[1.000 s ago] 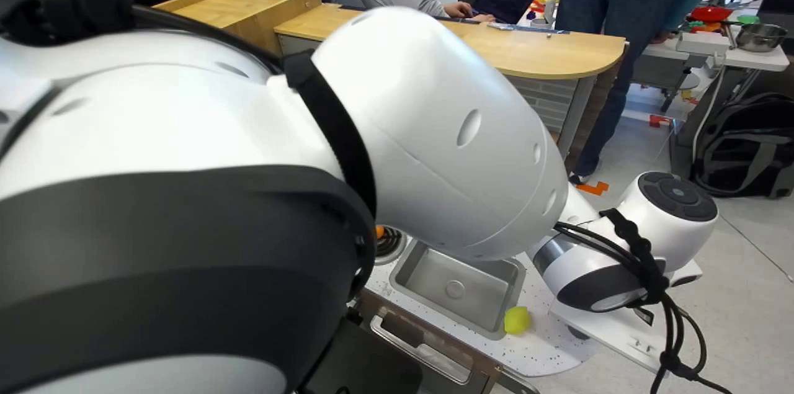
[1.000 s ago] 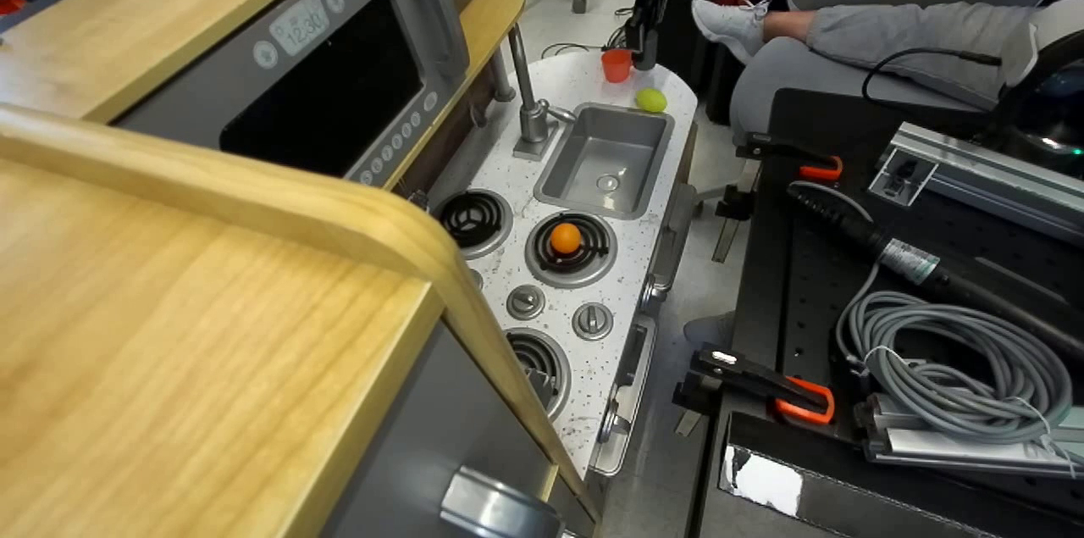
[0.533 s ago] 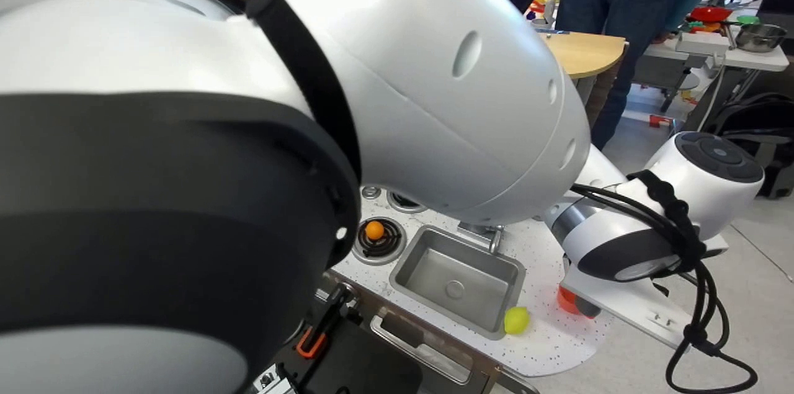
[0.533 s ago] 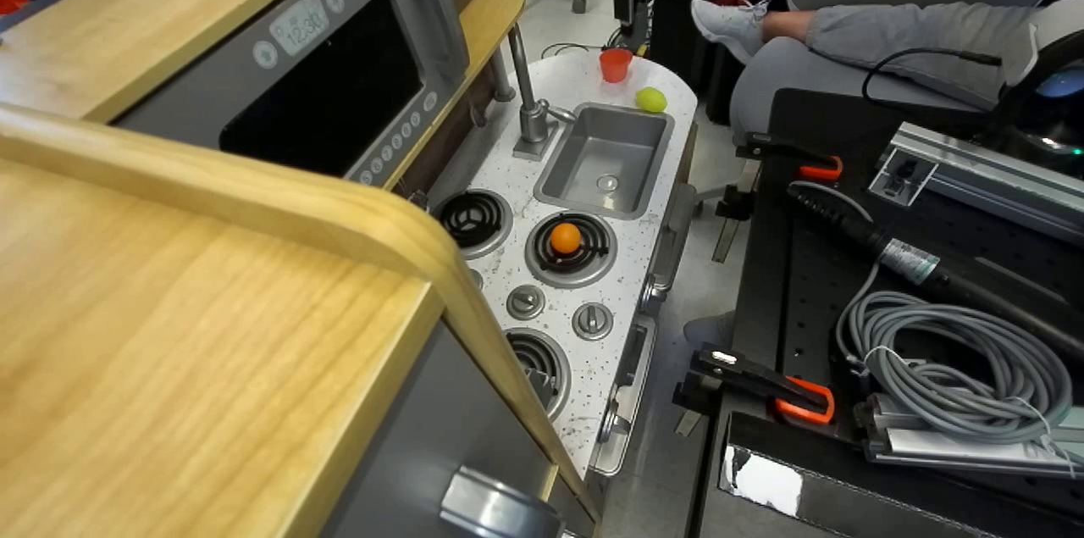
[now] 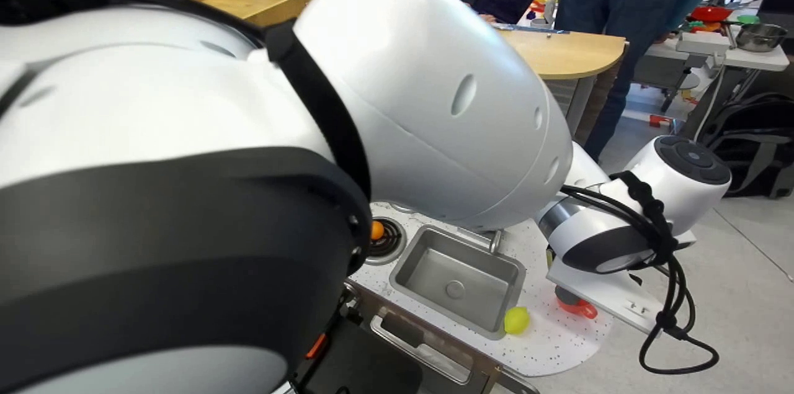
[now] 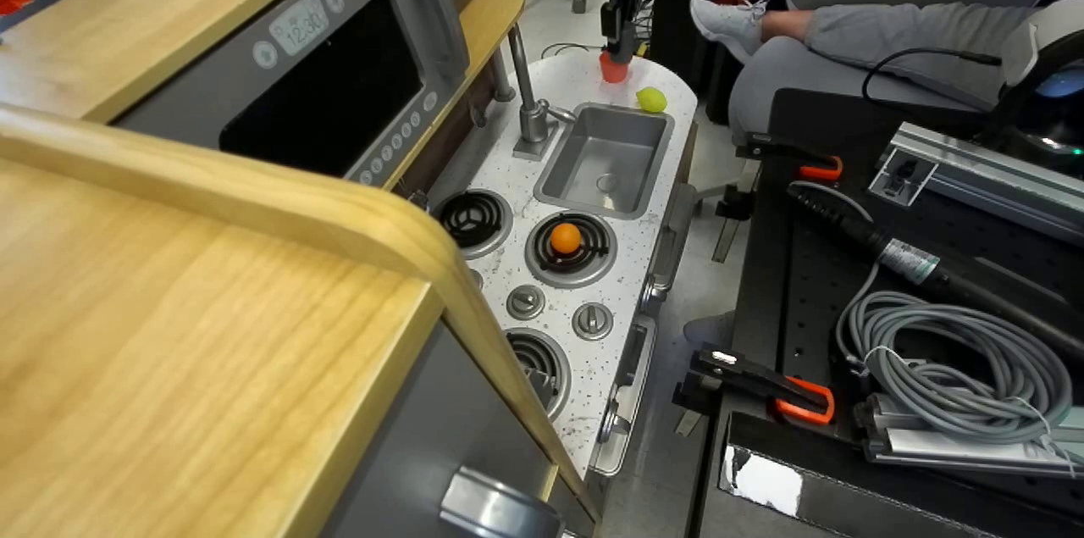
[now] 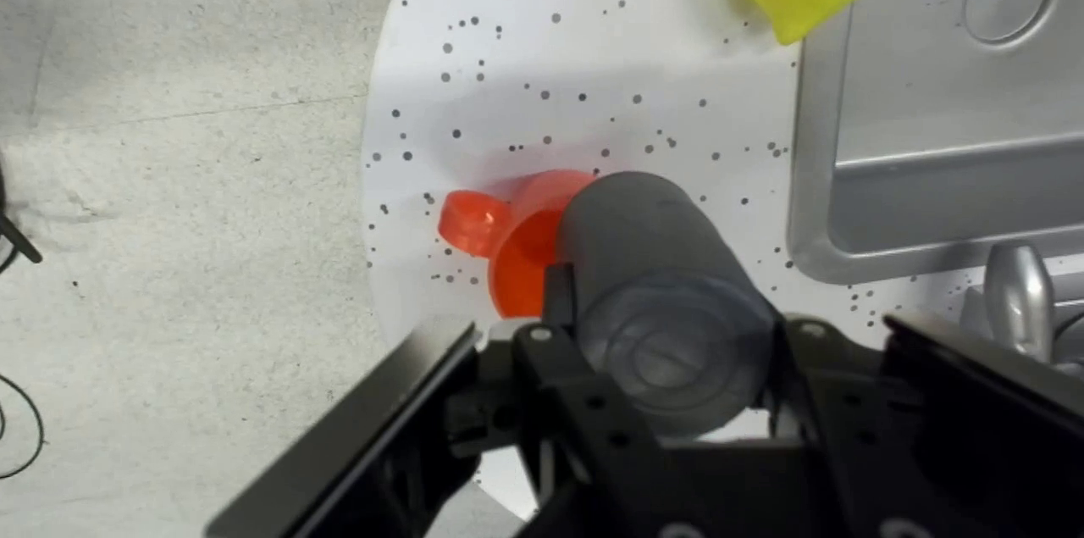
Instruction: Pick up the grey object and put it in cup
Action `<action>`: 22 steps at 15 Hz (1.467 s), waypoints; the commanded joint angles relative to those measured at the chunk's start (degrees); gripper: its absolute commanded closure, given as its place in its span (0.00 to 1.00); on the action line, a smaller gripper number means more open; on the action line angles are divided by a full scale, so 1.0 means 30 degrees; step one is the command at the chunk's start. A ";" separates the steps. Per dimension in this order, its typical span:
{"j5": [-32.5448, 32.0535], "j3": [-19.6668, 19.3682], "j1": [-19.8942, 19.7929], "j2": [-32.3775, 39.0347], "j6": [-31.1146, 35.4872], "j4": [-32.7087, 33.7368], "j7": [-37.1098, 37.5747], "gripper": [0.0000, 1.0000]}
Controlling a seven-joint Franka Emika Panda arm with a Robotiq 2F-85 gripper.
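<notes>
The grey object (image 7: 652, 241) is a dark grey cylinder held between the fingers of my gripper (image 7: 665, 335) in the wrist view. It also shows in an exterior view (image 6: 623, 48), with its lower end overlapping the rim of the red cup (image 6: 612, 72). In the wrist view, the cup (image 7: 529, 263) has its handle to the left, and the grey object hides its right part. I cannot tell whether the object's lower end is inside the rim or just above it. In an exterior view, the arm partly hides the cup (image 5: 583, 309) and the object (image 5: 566, 296).
A yellow-green lemon (image 6: 651, 100) lies between the cup and the sink basin (image 6: 605, 161). A faucet (image 6: 532, 119) stands beside the sink. An orange ball (image 6: 566, 238) sits on a burner. The counter's rounded edge (image 7: 373, 131) is close to the cup.
One second ago the grey object was low beside the cup. Half a second ago my gripper was raised behind the cup. Now it is lower, with the object over the cup.
</notes>
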 commanded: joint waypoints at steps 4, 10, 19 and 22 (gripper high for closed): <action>-0.0525 0.0221 0.0520 0.1029 0.0535 0.1722 -0.1268 0.83; -0.0337 0.0452 0.0164 0.1338 -0.1294 0.2873 -0.1883 0.83; -0.0612 -0.0071 0.0301 0.2608 -0.1622 0.4657 -0.1472 0.83; -0.0578 -0.0273 0.0432 0.2801 -0.1500 0.4626 -0.1461 0.83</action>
